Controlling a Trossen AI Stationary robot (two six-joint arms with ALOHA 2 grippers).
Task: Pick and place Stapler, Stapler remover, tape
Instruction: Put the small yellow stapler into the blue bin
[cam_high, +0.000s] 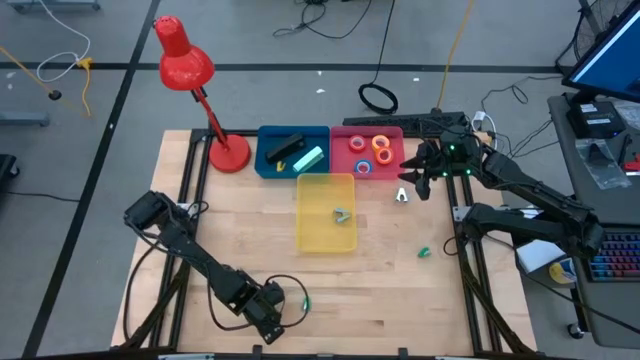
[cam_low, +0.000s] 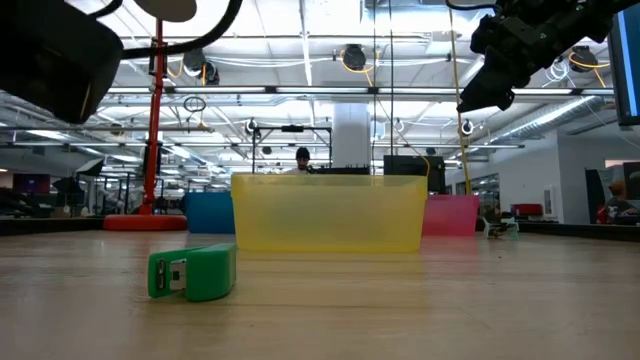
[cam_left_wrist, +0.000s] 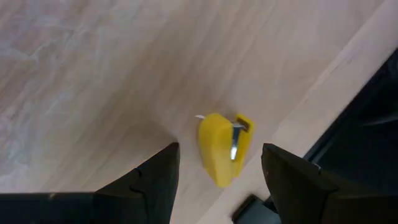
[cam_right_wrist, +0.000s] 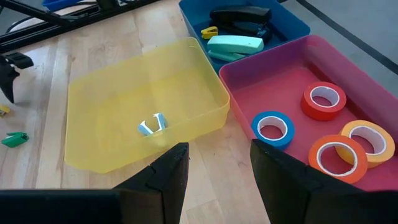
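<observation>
A small yellow staple remover (cam_left_wrist: 222, 149) lies on the wood close to the table's near edge. My left gripper (cam_left_wrist: 219, 163) hangs open just above it, pointing steeply down, one finger on either side, touching nothing; in the high view this gripper (cam_high: 268, 308) covers the remover. A small green piece (cam_high: 303, 299) lies just to its right. My right gripper (cam_high: 415, 178) waits open and raised beside the pink bin (cam_right_wrist: 273, 93), which holds several tape rolls (cam_right_wrist: 272, 128). The blue bin (cam_high: 268, 160) holds a black stapler (cam_right_wrist: 239, 18) and a mint stapler (cam_right_wrist: 235, 43).
The yellow bin (cam_high: 312, 238) at mid-table holds one silvery remover (cam_right_wrist: 152, 124). Another green piece (cam_high: 423, 252) and a pale small item (cam_high: 401, 195) lie on the table's right part. A red desk lamp (cam_high: 228, 155) stands at the far left. The table's dark frame edge (cam_left_wrist: 367, 124) runs beside the yellow remover.
</observation>
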